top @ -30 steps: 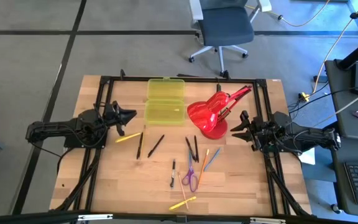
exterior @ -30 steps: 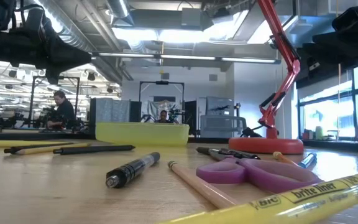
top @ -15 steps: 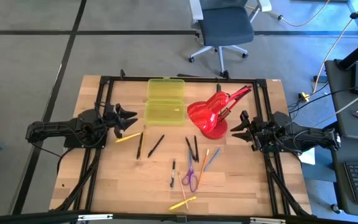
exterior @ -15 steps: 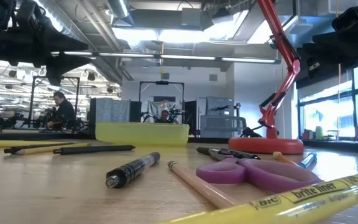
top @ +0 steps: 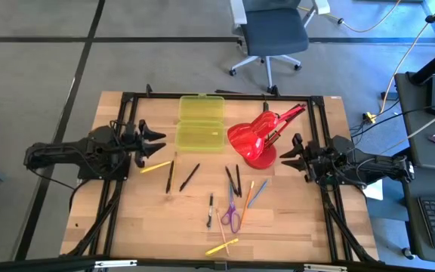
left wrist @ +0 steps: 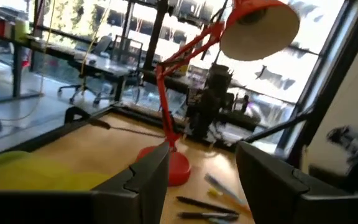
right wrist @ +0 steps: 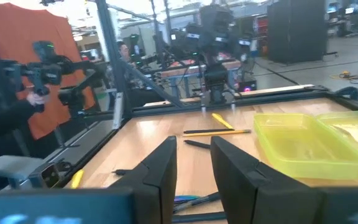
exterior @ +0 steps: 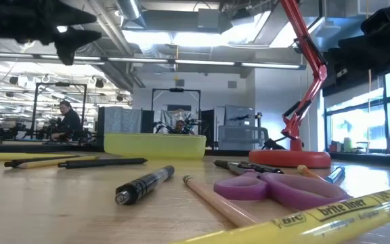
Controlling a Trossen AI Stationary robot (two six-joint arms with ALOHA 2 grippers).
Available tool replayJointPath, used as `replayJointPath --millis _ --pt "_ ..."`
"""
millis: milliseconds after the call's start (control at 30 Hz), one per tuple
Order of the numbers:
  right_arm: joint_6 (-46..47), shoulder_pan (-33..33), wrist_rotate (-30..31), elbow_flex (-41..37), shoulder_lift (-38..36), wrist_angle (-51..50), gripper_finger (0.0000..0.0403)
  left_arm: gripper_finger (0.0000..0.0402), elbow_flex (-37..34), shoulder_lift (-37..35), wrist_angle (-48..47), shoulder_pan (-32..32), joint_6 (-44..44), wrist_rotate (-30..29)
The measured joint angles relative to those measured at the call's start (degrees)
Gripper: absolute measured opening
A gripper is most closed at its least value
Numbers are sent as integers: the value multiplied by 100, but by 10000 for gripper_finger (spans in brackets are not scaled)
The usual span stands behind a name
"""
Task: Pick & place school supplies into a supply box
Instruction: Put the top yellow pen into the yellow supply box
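The supply box (top: 200,123) lies open at the table's (top: 127,219) far middle, its lid folded back beyond the tray; in the low view it shows as a yellow-green tray (exterior: 155,145) with nothing visible inside. Just beside it on the right stands the red lamp (top: 258,137), folded down over its round base. The left arm reaches in from the table's left edge, and the left gripper (top: 155,143) hangs above the wood with its fingers partly open, holding nothing, just over the yellow pen (top: 155,167). The right arm waits at the right edge; the right gripper (top: 288,153) has its fingers set narrowly apart, with nothing between them, near the lamp's base.

The supplies all lie loose on the table, outside the box. The purple scissors (top: 231,214) rest in the front middle, with an orange pencil (top: 246,196) and a blue pen (top: 257,193) beside them to the right. A yellow highlighter (top: 222,247) lies nearest the front edge. Two black pens (top: 234,180) sit below the lamp, two more (top: 180,177) lie right of the yellow pen, and a short black marker (top: 210,211) lies left of the scissors.
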Motion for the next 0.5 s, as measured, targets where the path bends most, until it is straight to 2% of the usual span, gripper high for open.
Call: replayJointPath --millis 67,167,300,400,500 --pt "9 0 301 0 -1 0 104 178 524 531 -686 0 202 -13" --pt "13 -2 751 0 0 -1 104 180 1448 1449 -2330 0 245 -239" --pt "29 -2 1009 1 -1 0 104 180 2397 2732 -4541 0 -265 -487" --pt "29 -2 1012 0 -2 -2 104 180 2696 3598 -5540 0 -715 -294" --pt "31 -2 1012 0 -1 -2 104 180 2673 4336 -6070 0 -1007 -74"
